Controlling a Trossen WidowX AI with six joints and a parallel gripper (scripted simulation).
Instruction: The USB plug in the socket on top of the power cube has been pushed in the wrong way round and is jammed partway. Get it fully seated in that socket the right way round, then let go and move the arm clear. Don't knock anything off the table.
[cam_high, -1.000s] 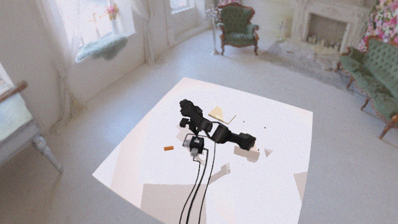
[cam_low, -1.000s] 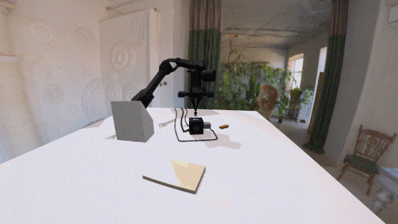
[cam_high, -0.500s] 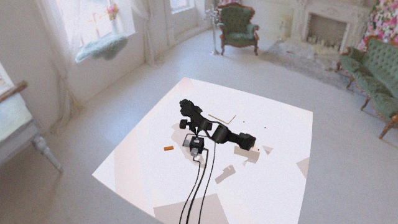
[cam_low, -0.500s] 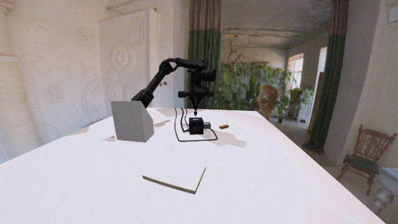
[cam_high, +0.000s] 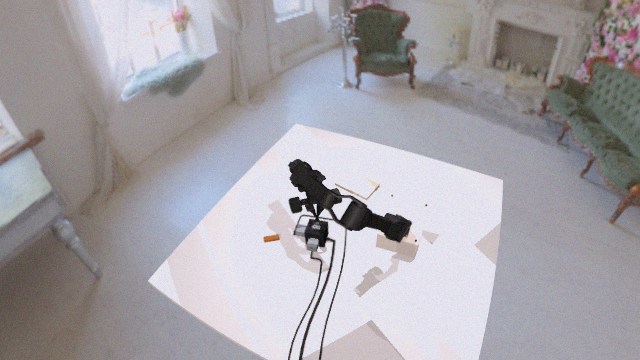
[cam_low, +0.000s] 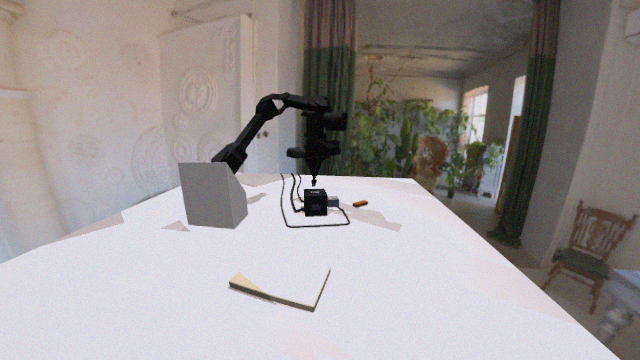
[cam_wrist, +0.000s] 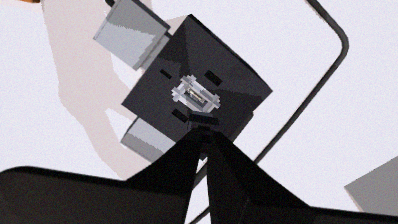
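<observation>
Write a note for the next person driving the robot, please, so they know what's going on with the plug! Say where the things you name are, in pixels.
End effector (cam_high: 317, 216) (cam_low: 314, 175) (cam_wrist: 204, 138): shut on the USB plug (cam_low: 314, 182) (cam_wrist: 204, 119).
Where: plug just above the power cube (cam_high: 323, 235) (cam_low: 315, 204) (cam_wrist: 150, 100); top socket (cam_high: 316, 226) (cam_low: 315, 191) (cam_wrist: 196, 96) uncovered.
Done: plug out.
Left: get it the right way round (I can't tell if it is), push fully in, let go, move clear, knock nothing off.

Top looks steeply down from high, exterior faces across the worktop (cam_high: 415, 310) (cam_low: 425, 300) from afar, wrist peers closely down; all share the power cube (cam_high: 320, 229) (cam_low: 315, 202) (cam_wrist: 227, 75).
</observation>
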